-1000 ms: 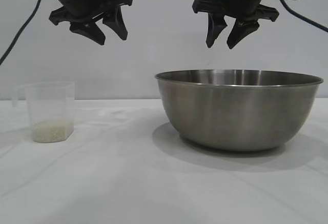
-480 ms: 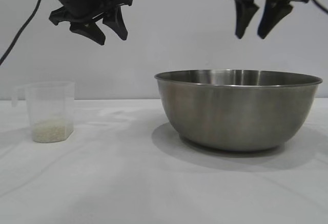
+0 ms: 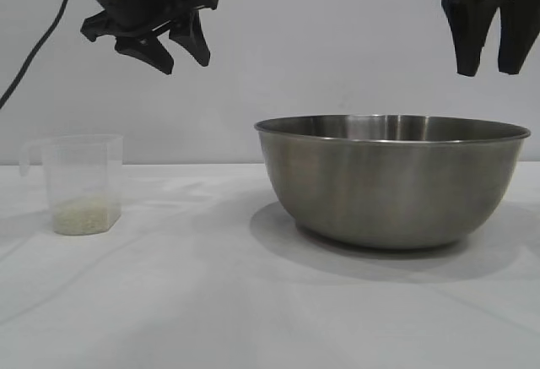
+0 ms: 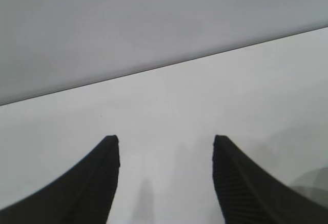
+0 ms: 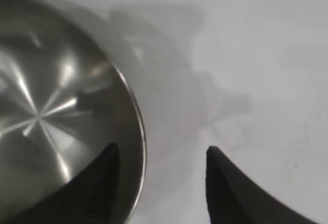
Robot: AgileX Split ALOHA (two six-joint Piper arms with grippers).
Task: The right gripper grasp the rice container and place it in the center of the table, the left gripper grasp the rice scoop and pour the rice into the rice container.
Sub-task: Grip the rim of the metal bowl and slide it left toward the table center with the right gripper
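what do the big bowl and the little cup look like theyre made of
The bowl looks like stainless steel with a brushed grey finish: it has soft streaky reflections and a thin rolled rim. The cup looks like clear, slightly cloudy plastic: the wall and the rice at its bottom show through it.

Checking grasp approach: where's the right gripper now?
Exterior view, upper right: right gripper, open, hangs above the rice container's right rim, pointing down, touching nothing.
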